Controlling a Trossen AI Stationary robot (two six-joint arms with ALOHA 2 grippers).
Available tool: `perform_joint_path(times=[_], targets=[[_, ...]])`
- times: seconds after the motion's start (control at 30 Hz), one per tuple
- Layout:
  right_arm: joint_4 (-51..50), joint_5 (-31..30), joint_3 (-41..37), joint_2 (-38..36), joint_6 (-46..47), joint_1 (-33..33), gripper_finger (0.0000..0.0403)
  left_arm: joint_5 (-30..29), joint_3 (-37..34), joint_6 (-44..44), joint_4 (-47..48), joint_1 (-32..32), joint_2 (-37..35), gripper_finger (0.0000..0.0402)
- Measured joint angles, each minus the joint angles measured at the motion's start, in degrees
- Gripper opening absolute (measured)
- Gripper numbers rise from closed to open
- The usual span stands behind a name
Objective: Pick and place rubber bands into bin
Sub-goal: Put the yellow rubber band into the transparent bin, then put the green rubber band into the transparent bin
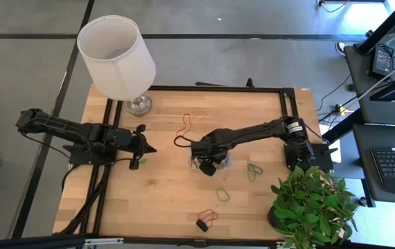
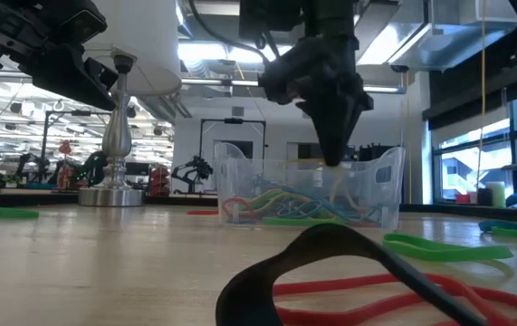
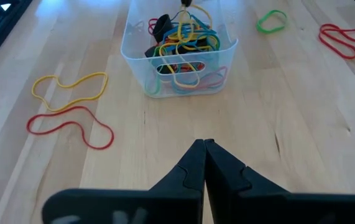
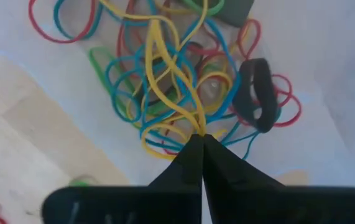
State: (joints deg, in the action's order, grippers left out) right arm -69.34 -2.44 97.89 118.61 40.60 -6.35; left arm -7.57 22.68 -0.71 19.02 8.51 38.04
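Right pincer clenched on yellow band, tips pointing down over bin: band dangles into pile so release drops it inside. Bin mid-bench, already holding tangle of bands. Loose bands lie outside on bench: red, green, likely next picks. Left pincer clenched empty, parked left of bin, apparently waiting clear.

High cam looks straight down on whole table. Low cam sits at tabletop level, facing the bin w/ room behind. Left wrist cam sees bin from a little off; right wrist cam hangs close above it. All four share the bin.
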Motion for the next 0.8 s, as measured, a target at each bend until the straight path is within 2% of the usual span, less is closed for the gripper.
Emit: perform_joint_path(times=[0.5,0.67,0.8], targets=[[-2.5,0.2,0.0,-1.54,0.89,1.15,0.0116,0.0,0.0,0.0,0.48,0.0,0.0,0.0003],[-5.07,-0.49,0.0,-3.99,-0.44,-0.57,0.0125,0.0,0.0,0.0,0.52,0.0,-0.02,0.0001],[-3.94,-6.13,-1.28,-8.59,-0.06,-3.13,0.0118,-0.12,0.0,-0.02,0.48,0.0,-0.02,0.0003]])
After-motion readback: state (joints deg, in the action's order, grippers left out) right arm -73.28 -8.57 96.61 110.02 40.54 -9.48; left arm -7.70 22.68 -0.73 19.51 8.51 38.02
